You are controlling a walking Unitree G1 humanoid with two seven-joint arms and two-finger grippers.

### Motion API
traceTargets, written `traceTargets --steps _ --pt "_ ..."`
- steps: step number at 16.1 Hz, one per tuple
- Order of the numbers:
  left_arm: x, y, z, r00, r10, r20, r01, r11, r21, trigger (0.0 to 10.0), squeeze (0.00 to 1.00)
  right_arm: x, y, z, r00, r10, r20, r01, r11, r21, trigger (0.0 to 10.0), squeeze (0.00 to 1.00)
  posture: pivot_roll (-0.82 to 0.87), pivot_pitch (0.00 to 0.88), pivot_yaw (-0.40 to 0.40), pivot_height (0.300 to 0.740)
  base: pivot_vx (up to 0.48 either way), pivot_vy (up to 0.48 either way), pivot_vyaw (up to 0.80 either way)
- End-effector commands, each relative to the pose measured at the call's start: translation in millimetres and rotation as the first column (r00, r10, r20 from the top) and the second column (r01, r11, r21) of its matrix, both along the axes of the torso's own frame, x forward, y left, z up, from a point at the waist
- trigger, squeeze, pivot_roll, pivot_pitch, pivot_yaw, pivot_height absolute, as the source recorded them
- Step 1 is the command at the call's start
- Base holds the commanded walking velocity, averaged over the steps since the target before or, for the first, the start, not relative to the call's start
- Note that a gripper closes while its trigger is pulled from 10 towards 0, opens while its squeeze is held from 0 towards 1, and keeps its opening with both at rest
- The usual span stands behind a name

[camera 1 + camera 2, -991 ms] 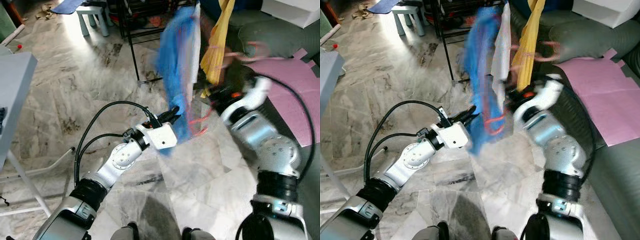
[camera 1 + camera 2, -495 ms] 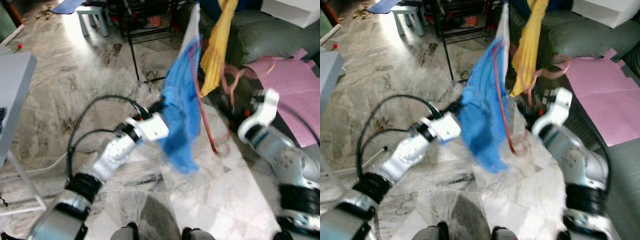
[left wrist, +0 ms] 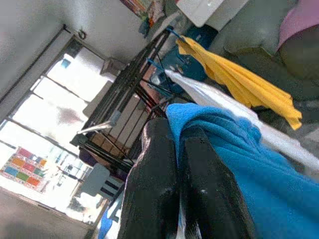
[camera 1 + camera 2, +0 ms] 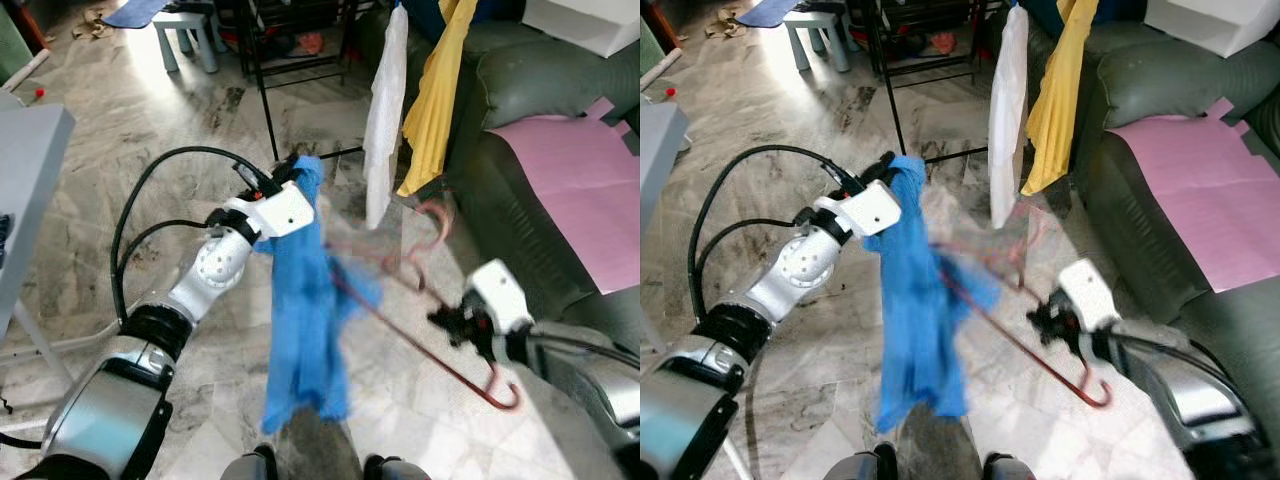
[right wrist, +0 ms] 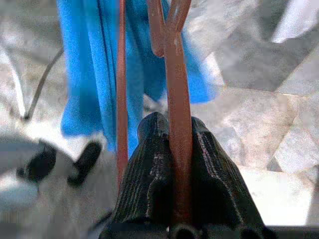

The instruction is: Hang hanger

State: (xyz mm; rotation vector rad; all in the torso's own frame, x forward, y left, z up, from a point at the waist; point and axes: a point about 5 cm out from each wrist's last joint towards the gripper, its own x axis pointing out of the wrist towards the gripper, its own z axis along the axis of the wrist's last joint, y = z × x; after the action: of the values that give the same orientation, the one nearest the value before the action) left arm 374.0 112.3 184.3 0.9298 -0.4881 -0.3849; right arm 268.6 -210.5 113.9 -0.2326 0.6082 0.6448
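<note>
Left gripper (image 4: 297, 172) is raised over the marble floor (image 4: 120, 170), fingers pinched closed on the top edge of a blue cloth (image 4: 300, 320); the left wrist view shows the two black fingers (image 3: 199, 189) pressed together with blue fabric bunched against them. Right gripper (image 4: 447, 322) sits low toward the sofa side, fingers (image 5: 149, 164) clamped on the red hanger (image 4: 420, 345). The hanger bar runs between the pads in the right wrist view.

Sofa (image 4: 520, 80), dark green, fills the right edge of the scene, with a pink sheet (image 4: 580, 170) lying on its seat. Black clothes rack (image 4: 268, 90) stands at the far side of the floor. A yellow garment (image 4: 435, 90) and a white garment (image 4: 383, 120) hang down next to it, close beside the sofa's arm. The blue cloth hangs long and loose from the left gripper down toward the robot's feet. The hanger is blurred, stretched between cloth and right gripper, hook end pointing away toward the sofa. It is not on the rack. A small grey stool (image 4: 185, 30) stands at the far left.
</note>
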Motion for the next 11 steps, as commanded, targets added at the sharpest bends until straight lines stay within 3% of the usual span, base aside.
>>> traceTargets --steps 1,2,3,4,5,7,11 --pt "1.4 1.2 0.7 1.0 -0.011 -0.005 0.011 0.999 0.039 10.0 0.0 -3.2 8.4 8.5 0.995 0.095 0.032 -0.095 0.995 0.008 10.0 0.0 -0.13 0.168 0.05 0.74 0.0 0.0 0.0" --pt "5.0 4.3 1.7 1.0 0.013 -0.008 -0.013 0.998 0.059 10.0 0.0 17.8 -8.4 22.8 0.987 -0.103 0.127 0.094 0.993 0.074 10.0 0.0 -0.13 0.171 0.052 0.74 0.0 0.0 0.0" --pt "7.3 7.3 6.0 0.999 0.042 0.021 -0.043 0.998 0.051 10.0 0.0 29.8 -23.1 22.4 0.951 -0.282 0.129 0.269 0.957 0.109 10.0 0.0 -0.13 0.171 0.053 0.74 0.0 0.0 0.0" --pt "9.6 11.2 11.5 0.996 0.076 0.043 -0.077 0.997 0.018 10.0 0.0 29.5 -31.1 16.6 0.939 -0.32 0.126 0.312 0.947 0.078 10.0 0.0 -0.13 0.171 0.053 0.74 0.0 0.0 0.0" --pt "11.6 15.8 16.7 0.992 0.11 0.064 -0.109 0.994 -0.018 10.0 0.0 25.9 -32.7 10.8 0.945 -0.3 0.13 0.297 0.954 0.044 10.0 0.0 -0.12 0.172 0.056 0.74 0.0 0.0 0.0" --pt "11.8 18.5 20.5 0.992 0.104 0.065 -0.1 0.993 -0.058 10.0 0.0 14.5 -16.0 8.0 0.98 -0.162 0.116 0.154 0.985 0.072 10.0 0.0 -0.12 0.176 0.061 0.74 0.0 0.0 0.0" --pt "5.4 5.0 14.9 0.998 -0.055 0.024 0.055 0.999 0.003 10.0 0.0 15.6 -12.7 31.0 0.973 0.006 0.229 -0.013 0.999 0.029 10.0 0.0 -0.12 0.173 0.063 0.74 0.0 0.0 0.0"
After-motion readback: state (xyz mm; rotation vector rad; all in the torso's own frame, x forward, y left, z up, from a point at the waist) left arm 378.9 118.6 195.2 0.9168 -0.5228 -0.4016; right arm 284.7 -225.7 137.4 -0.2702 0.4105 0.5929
